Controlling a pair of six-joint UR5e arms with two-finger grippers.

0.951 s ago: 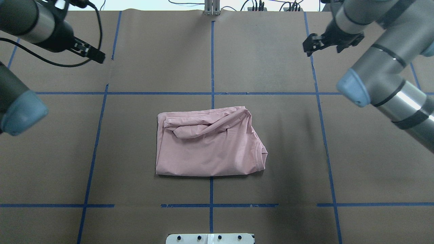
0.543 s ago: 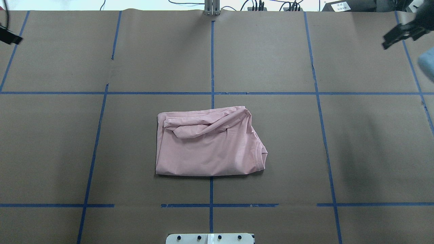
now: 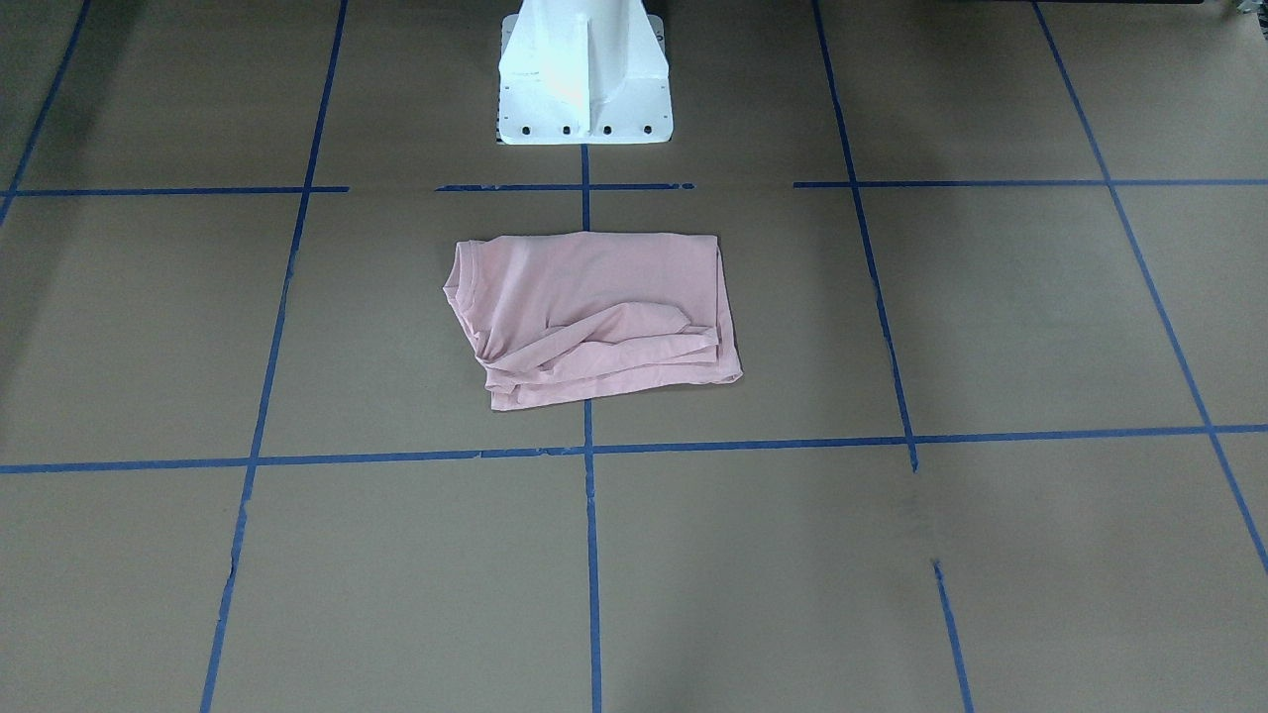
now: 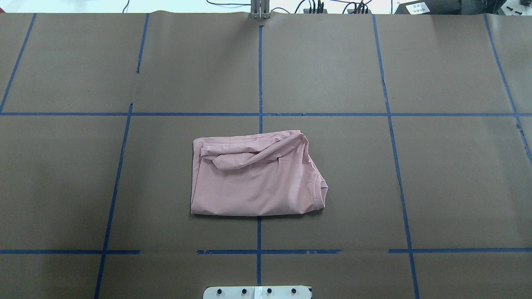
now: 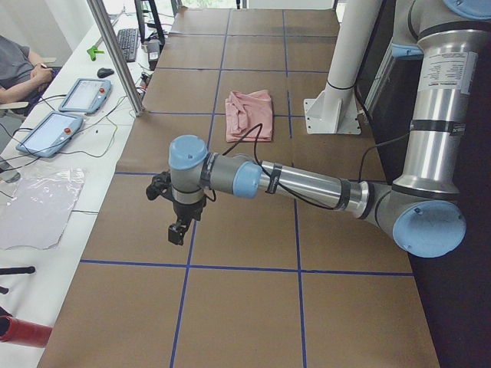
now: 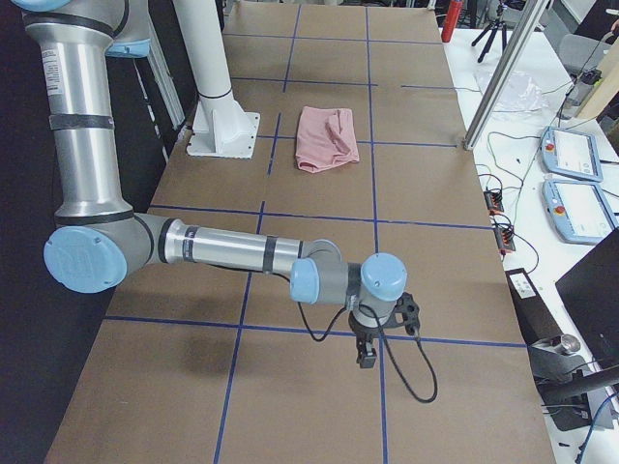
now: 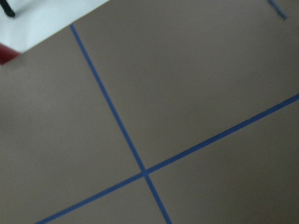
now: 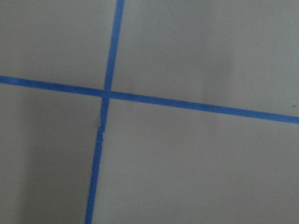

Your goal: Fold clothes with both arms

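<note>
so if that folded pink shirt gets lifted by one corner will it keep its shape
Probably not: the pink T-shirt looks like thin, creased cloth, likely to droop and unfold. The loose sleeve on top would probably slip off first. Pushed, it may bunch up.

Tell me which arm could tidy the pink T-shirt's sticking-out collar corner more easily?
Probably the right, but only just. The collar of the T-shirt pokes toward the robot's right side. The left gripper and right gripper both hang far off over opposite ends of the table, so neither is close.
</note>
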